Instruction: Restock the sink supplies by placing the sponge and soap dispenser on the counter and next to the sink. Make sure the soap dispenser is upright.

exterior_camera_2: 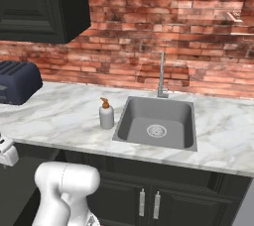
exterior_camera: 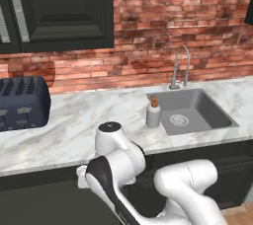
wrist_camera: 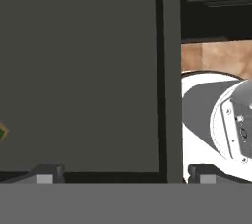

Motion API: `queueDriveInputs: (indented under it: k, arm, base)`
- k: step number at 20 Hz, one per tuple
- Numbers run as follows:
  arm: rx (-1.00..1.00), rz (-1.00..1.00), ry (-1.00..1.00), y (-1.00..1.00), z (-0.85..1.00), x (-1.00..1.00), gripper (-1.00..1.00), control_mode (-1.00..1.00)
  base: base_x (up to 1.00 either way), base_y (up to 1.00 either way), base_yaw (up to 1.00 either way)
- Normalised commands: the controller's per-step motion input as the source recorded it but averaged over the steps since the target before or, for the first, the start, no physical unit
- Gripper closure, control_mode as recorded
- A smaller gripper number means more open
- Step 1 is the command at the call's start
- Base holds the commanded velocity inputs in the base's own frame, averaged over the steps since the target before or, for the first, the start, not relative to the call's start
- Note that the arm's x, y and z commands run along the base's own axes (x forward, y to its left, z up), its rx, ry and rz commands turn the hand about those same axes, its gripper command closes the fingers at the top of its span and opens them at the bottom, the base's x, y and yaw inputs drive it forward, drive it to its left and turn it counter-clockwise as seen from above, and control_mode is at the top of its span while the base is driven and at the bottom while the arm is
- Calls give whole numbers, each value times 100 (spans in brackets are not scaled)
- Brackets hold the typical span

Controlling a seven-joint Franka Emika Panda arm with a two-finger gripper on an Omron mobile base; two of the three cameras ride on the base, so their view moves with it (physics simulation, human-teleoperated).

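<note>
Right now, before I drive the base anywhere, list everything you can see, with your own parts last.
soap dispenser: one, white with orange-brown pump, upright on the counter, left of the sink.
sink: one, grey, recessed in the counter.
faucet: one, chrome, behind the sink.
counter: one, white marble.
toaster: one, dark blue, counter's left end.
upper cabinets: black, on the brick wall.
sponge: green sliver at the hand view's left edge.
gripper: open, low among dark cabinet panels.
</note>
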Motion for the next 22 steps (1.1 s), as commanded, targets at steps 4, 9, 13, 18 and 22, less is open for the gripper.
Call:
queueDriveInputs:
  k: [4,9,13,18,22]
  arm:
    - [-5,29,0,100,-84,-17,-100,-100]
    - [0,21,-1,100,-63,-1,-100,-100]
    - [0,13,2,100,-41,18,-100,-100]
    - [-4,8,2,97,-13,1,-100,-100]
    - [-8,1,0,67,-1,-8,-100,-100]
  base:
    - [0,0,0]
    - [0,0,0]
    - [0,0,0]
    - [0,0,0]
    - [0,0,0]
